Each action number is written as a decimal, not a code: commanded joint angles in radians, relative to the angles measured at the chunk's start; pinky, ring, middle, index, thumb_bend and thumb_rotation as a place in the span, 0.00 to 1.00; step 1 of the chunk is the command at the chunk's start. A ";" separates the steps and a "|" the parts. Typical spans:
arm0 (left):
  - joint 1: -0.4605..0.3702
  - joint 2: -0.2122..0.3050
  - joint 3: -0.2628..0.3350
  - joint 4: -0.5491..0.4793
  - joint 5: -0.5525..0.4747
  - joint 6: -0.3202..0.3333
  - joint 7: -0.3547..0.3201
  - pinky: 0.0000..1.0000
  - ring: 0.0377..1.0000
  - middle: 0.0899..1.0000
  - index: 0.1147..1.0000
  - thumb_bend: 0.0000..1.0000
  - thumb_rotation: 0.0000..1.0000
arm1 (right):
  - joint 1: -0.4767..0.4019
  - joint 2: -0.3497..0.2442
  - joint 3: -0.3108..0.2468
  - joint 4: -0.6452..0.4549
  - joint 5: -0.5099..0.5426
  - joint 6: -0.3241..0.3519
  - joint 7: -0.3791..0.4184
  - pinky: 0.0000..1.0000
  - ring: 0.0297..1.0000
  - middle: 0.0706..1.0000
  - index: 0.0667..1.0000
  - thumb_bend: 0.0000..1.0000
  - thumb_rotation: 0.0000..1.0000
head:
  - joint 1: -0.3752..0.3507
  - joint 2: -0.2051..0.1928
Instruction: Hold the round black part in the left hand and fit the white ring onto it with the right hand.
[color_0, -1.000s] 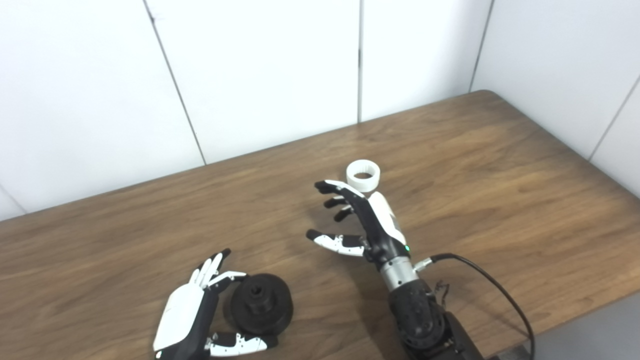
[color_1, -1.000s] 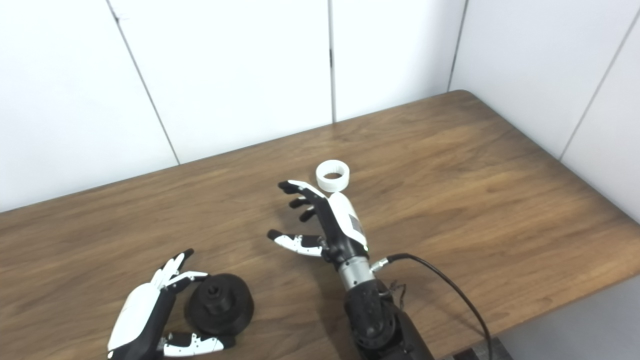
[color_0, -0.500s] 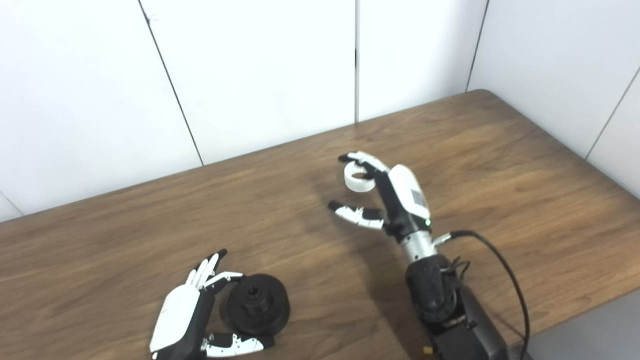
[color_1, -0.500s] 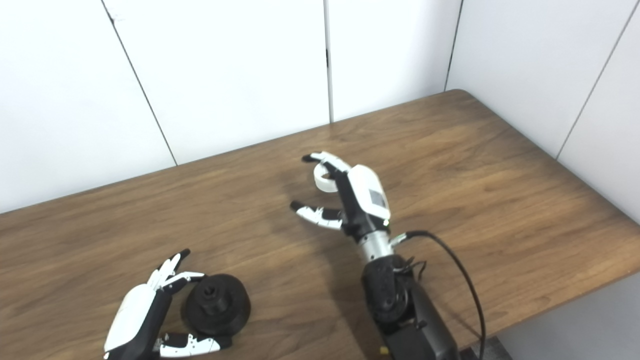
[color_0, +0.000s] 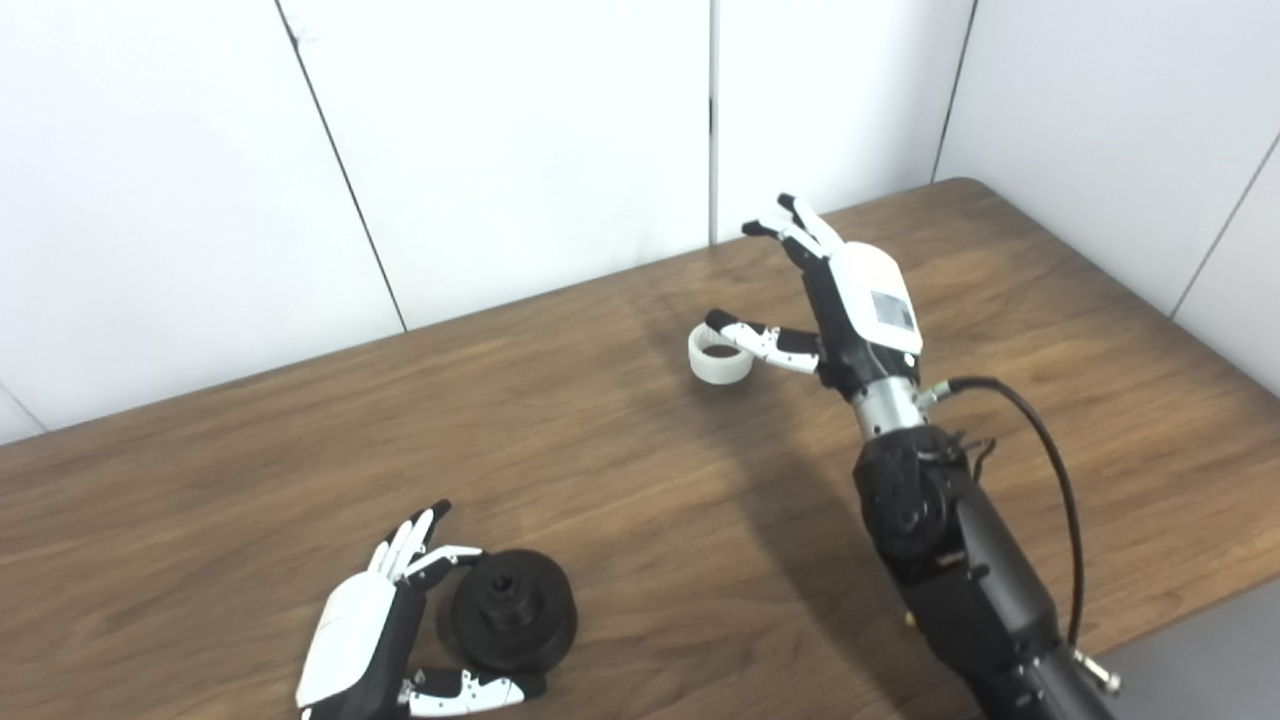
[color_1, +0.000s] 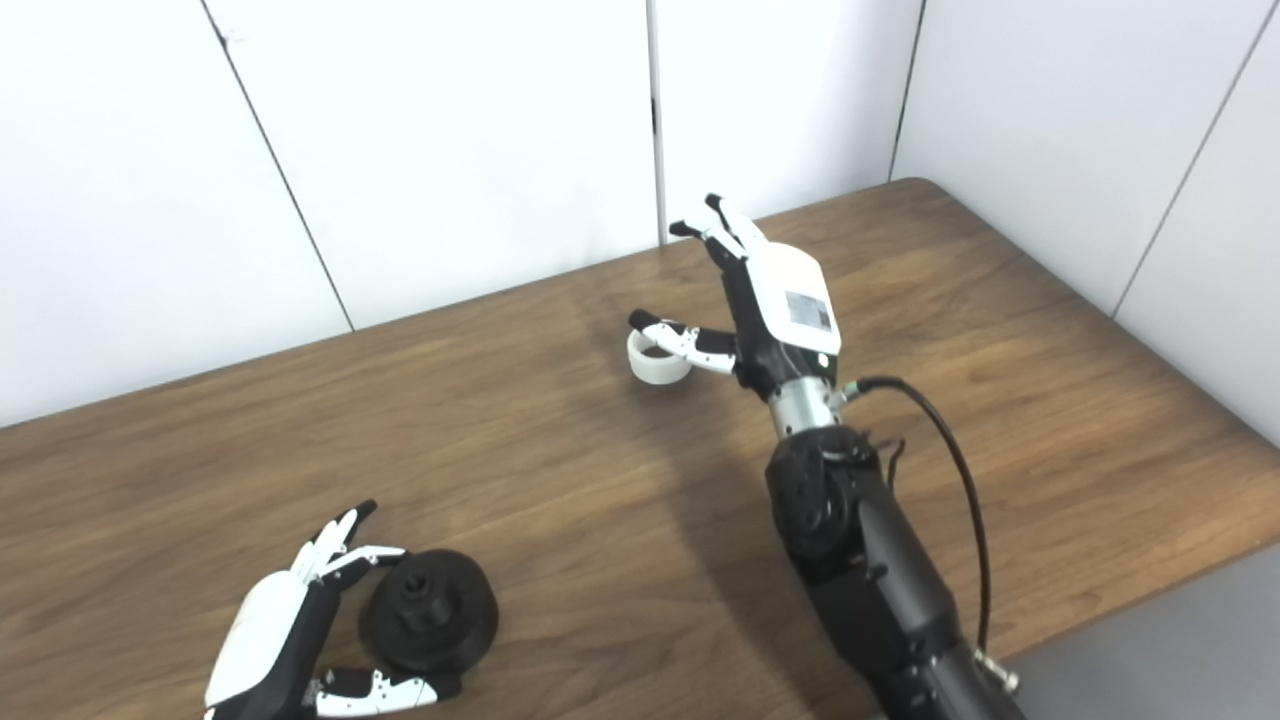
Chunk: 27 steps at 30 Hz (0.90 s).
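- Starting nearest you, your left hand cups the round black part at the front of the bench. Its fingers stand splayed along the part's left side and the thumb reaches under its near edge. They bracket it rather than clamp it, and I cannot tell whether any of them truly touches. The part sits flat on the wood, hub and bore facing up.
- Further out, mid-bench, lies the white ring, flat on the wood with its opening upward, so its axis is vertical. It is well apart from the black part, up and to the right of it.
- Your right hand is the only one near the ring, to its right and a little beyond it. The thumb tip crosses over the ring's opening; whether it dips inside or merely hangs above, I cannot tell. The fingers point up and away toward the wall, spread wide, holding nothing.
- The next move turns on this: the ring lies to the left of your right palm, under the thumb, with the fingers well past it. I judge you must curl them back down onto the far rim to pinch it.
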 joint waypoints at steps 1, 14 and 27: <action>-0.013 0.014 0.002 -0.013 0.015 -0.013 -0.005 1.00 1.00 0.99 0.58 0.93 0.31 | -0.062 -0.031 0.008 0.011 0.004 -0.001 0.021 0.78 0.93 0.97 0.81 0.73 0.56 | 0.000 0.001; 0.000 0.002 -0.001 -0.034 0.021 -0.002 -0.014 1.00 1.00 0.99 0.58 0.93 0.30 | -0.188 -0.117 0.112 0.186 -0.008 0.097 0.220 0.89 0.98 1.00 0.88 0.94 0.72 | 0.020 0.011; 0.002 -0.006 0.004 -0.036 0.026 0.002 -0.018 1.00 1.00 0.99 0.58 0.94 0.30 | -0.202 -0.152 0.165 0.260 0.003 0.112 0.275 0.93 1.00 1.00 0.91 1.00 0.81 | 0.027 0.018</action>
